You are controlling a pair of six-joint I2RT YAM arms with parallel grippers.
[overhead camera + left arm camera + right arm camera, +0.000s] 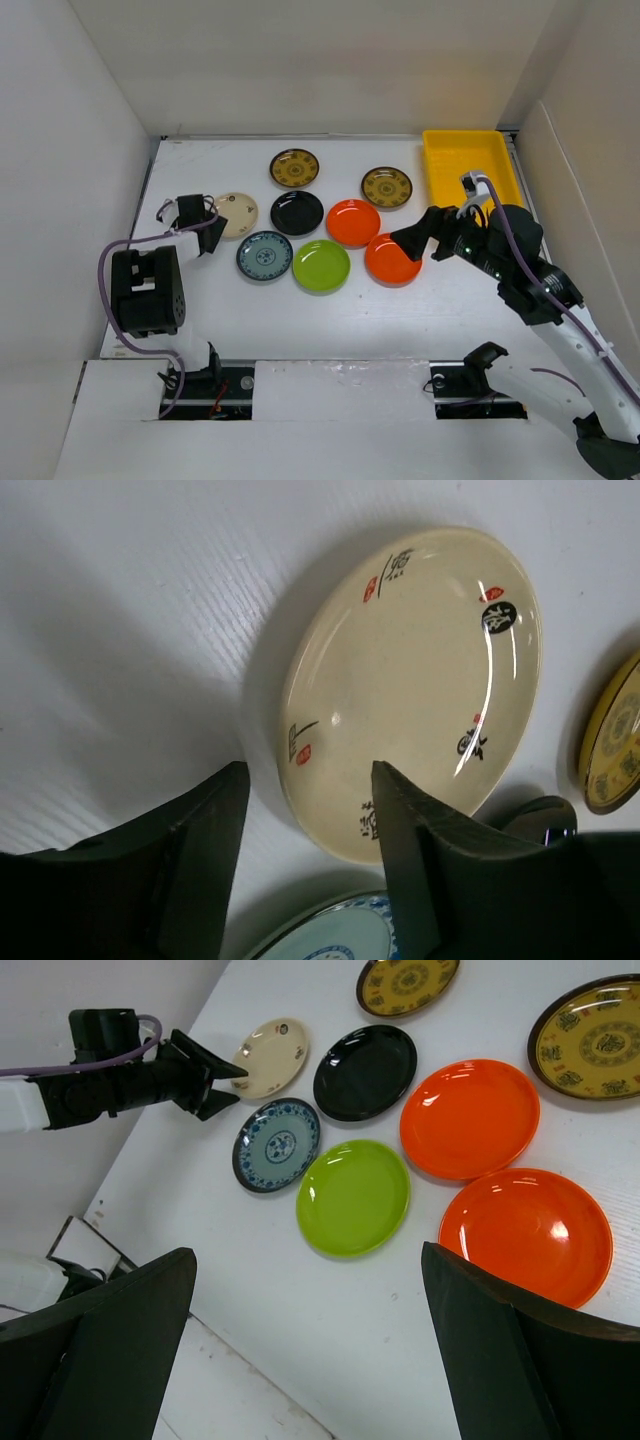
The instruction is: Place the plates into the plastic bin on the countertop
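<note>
Top view. Eight plates lie flat on the white table (230, 315), none in the yellow bin (470, 165) at the far right corner.
- Far row: left gold plate (294, 168), right gold plate (387, 187).
- Middle row, left to right: cream plate (236, 214), black plate (297, 212), far orange plate (353, 222).
- Near row, left to right: blue plate (264, 256), green plate (321, 266), near orange plate (392, 259).

The left gripper (212, 226) sits at the left edge of the cream plate. The right gripper (408, 238) hangs over the far right part of the near orange plate.

Left wrist view. The fingers are apart and straddle the near rim of the cream plate: one finger lies over the dish, the other over bare table just outside it. A strip of table shows between that outer finger and the rim, so the plate is not clamped. The blue plate shows at the bottom edge.

Right wrist view. The fingers are spread wide and hold nothing. All eight plates lie below them, with the near orange plate closest to the right finger.
</note>
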